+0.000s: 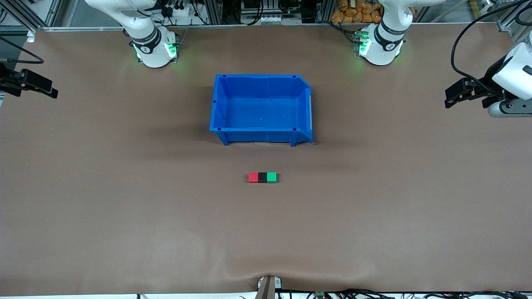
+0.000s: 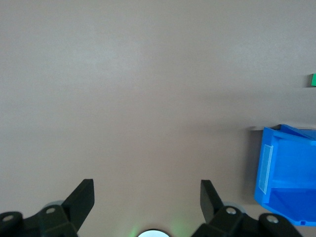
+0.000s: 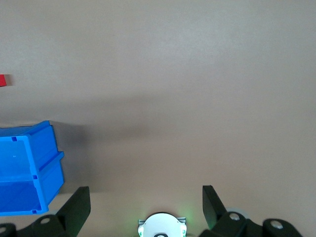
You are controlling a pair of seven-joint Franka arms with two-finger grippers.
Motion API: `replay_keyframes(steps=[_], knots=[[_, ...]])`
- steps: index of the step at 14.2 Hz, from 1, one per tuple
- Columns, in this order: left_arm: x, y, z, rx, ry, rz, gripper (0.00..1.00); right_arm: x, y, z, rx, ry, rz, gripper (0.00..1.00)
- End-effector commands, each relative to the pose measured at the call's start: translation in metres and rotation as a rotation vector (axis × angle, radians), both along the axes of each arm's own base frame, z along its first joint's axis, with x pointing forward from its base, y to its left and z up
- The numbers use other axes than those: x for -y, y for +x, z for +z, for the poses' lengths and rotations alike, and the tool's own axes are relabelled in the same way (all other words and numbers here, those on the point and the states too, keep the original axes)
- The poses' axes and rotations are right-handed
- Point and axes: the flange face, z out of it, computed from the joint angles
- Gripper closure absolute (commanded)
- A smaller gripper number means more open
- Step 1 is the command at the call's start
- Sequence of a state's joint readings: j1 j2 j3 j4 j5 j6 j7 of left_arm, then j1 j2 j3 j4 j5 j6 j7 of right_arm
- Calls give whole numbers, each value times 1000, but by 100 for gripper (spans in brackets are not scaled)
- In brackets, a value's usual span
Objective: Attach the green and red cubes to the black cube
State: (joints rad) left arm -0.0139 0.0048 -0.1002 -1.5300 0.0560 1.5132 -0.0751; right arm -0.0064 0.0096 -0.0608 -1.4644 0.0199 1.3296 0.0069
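Observation:
The red cube (image 1: pixel 253 177), the black cube (image 1: pixel 262 177) and the green cube (image 1: pixel 272 177) lie in one row on the brown table, touching side by side with the black one in the middle, nearer the front camera than the blue bin. My left gripper (image 1: pixel 451 98) hovers open and empty over the left arm's end of the table (image 2: pixel 147 190). My right gripper (image 1: pixel 50 89) hovers open and empty over the right arm's end (image 3: pixel 146 195). A sliver of the green cube (image 2: pixel 313 79) shows in the left wrist view, and a sliver of the red cube (image 3: pixel 2 80) in the right wrist view.
An empty blue bin (image 1: pixel 261 136) stands mid-table between the arm bases and the cubes; it also shows in the left wrist view (image 2: pixel 286 173) and the right wrist view (image 3: pixel 24 168). A clamp (image 1: pixel 268 286) sits at the table's front edge.

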Motion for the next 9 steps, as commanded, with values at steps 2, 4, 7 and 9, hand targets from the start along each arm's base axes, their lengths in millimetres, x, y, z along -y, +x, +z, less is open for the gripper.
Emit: replay_keyframes(steps=[2,4,7,9], knots=[[3,5,6,32,-13,14,5,3,0,2,-4,3,2,0],[3,4,4,29,-11,33,7,2,1,3,-2,3,4,0],[6,5,4,29,-11,30,7,3,0,3,-2,3,2,0],[6,5,4,29,-11,30,7,4,0,2,-4,3,1,0]])
